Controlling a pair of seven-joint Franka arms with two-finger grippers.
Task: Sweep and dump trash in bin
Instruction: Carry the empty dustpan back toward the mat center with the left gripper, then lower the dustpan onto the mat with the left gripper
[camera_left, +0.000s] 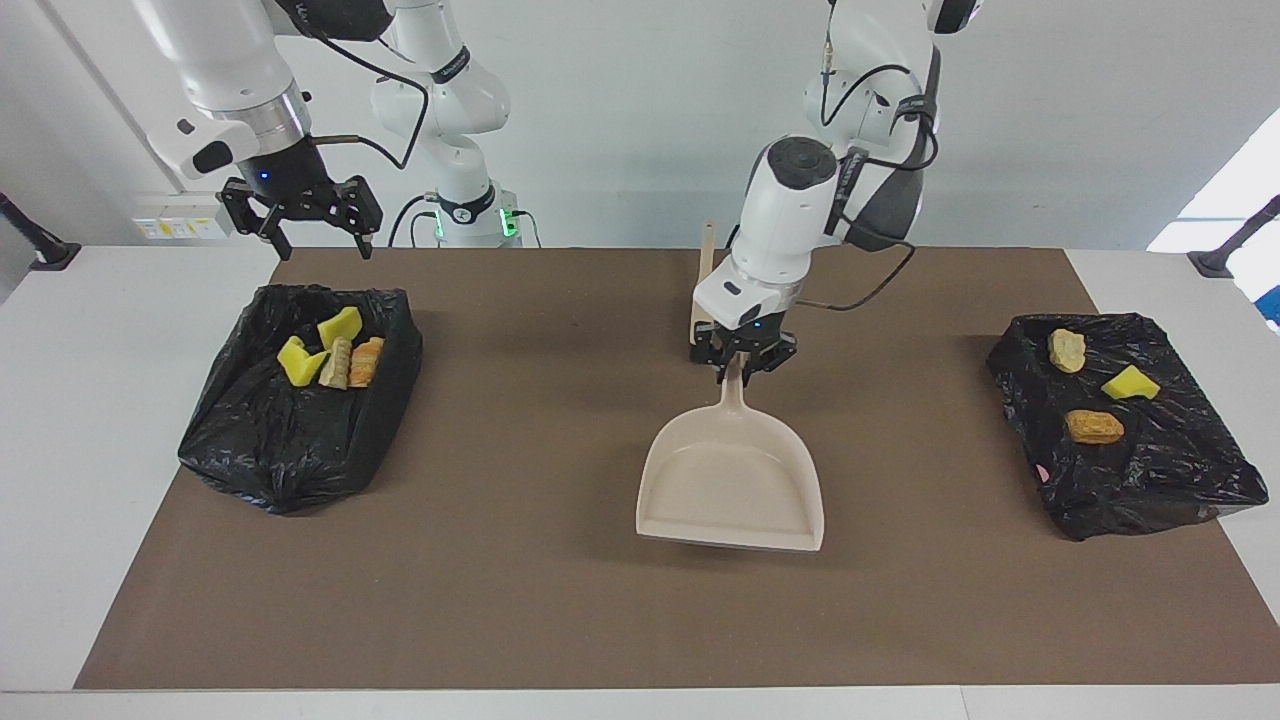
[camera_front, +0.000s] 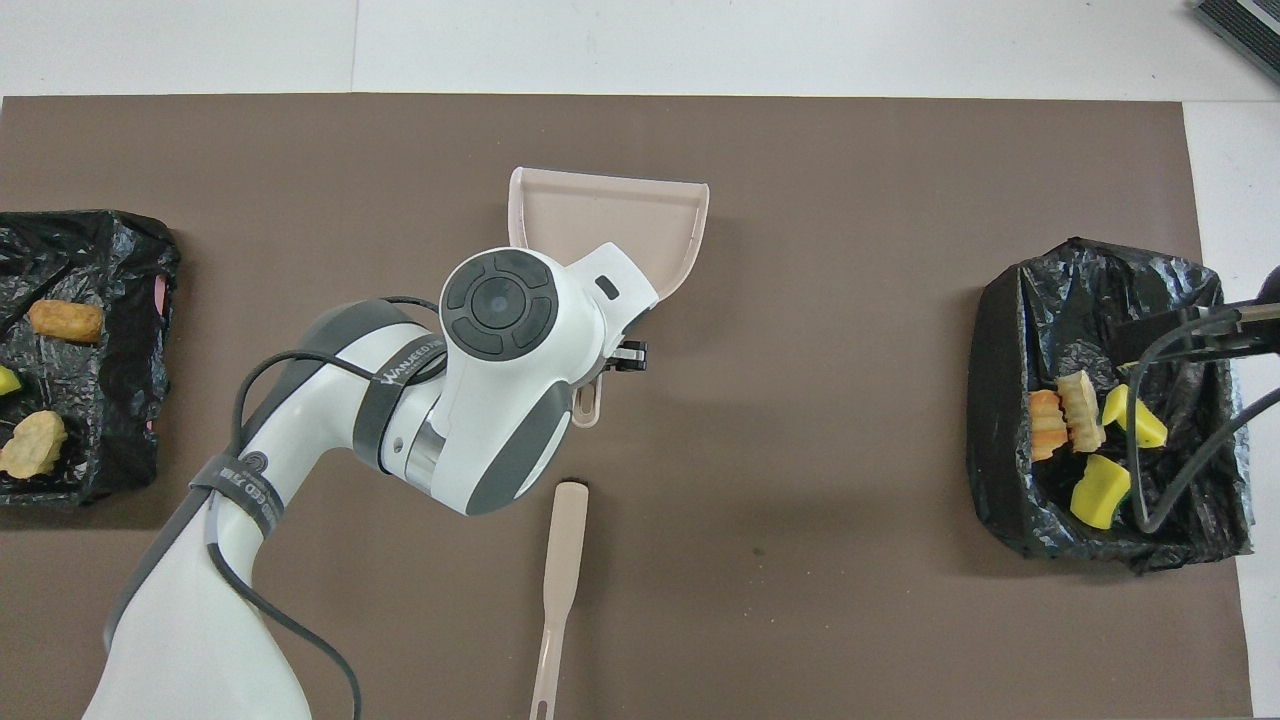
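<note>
We've got the trash split into two bunches, both sitting on crumpled black bin bags. In the bin (camera_left: 300, 400) at the right arm's end of the counter, four scraps huddle together: two yellow sponge pieces (camera_left: 320, 345), a pale beige ridged wad (camera_left: 337, 362) and an orange-brown lump (camera_left: 367, 361), all touching or just beside each other. On the bag (camera_left: 1130, 430) at the left arm's end, three scraps lie apart: a pale yellowish lump (camera_left: 1066, 350), a yellow sponge wedge (camera_left: 1130, 383) and an orange-brown bread-like lump (camera_left: 1094, 427).
</note>
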